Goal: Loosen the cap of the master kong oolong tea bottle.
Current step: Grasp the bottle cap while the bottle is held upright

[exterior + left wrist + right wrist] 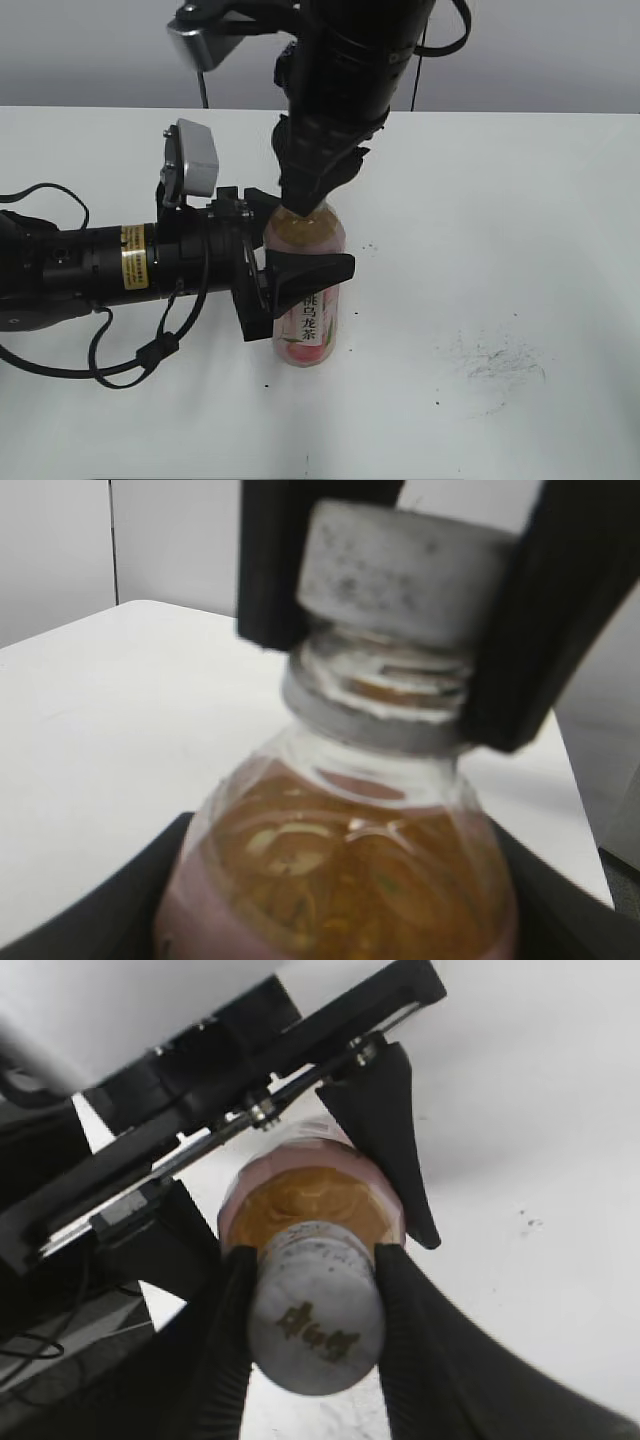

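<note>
The master kong oolong tea bottle (310, 325) stands upright on the white table, with amber tea and a pink label. My left gripper (300, 270) is shut on its body from the left; in the left wrist view the bottle (340, 870) fills the space between the jaws (340, 920). My right gripper (305, 205) comes down from above and is shut on the cap, which is hidden in the exterior view. The white-grey cap (400, 565) sits between the right fingers. It also shows from above in the right wrist view (315, 1310), held between my right gripper's two fingers (312, 1325), over the bottle (300, 1200).
The white table (500, 220) stretches around the bottle. Small dark specks and scuffs (495, 365) lie on it to the right. My left arm's black body and cables (80, 270) lie across the left side. A grey wall is behind.
</note>
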Controlling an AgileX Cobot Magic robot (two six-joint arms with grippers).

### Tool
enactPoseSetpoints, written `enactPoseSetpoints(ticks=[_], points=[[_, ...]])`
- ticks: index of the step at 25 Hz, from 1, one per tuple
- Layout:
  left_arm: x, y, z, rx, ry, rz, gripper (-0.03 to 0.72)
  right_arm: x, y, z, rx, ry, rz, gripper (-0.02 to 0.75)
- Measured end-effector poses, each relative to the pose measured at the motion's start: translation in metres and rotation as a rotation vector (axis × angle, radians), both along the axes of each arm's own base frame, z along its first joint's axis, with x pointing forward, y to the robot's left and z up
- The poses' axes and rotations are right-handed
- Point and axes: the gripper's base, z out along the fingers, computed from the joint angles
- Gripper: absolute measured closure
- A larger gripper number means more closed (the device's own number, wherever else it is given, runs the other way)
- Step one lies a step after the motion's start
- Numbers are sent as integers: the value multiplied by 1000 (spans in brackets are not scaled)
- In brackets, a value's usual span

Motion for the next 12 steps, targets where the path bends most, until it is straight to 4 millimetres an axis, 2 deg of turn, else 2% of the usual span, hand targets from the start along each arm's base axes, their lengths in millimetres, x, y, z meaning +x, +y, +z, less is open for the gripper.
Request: enactPoseSetpoints(ticks=[12], points=[[0,0,0,0,0,0,240,0,0,0,-51,-125,423,467]])
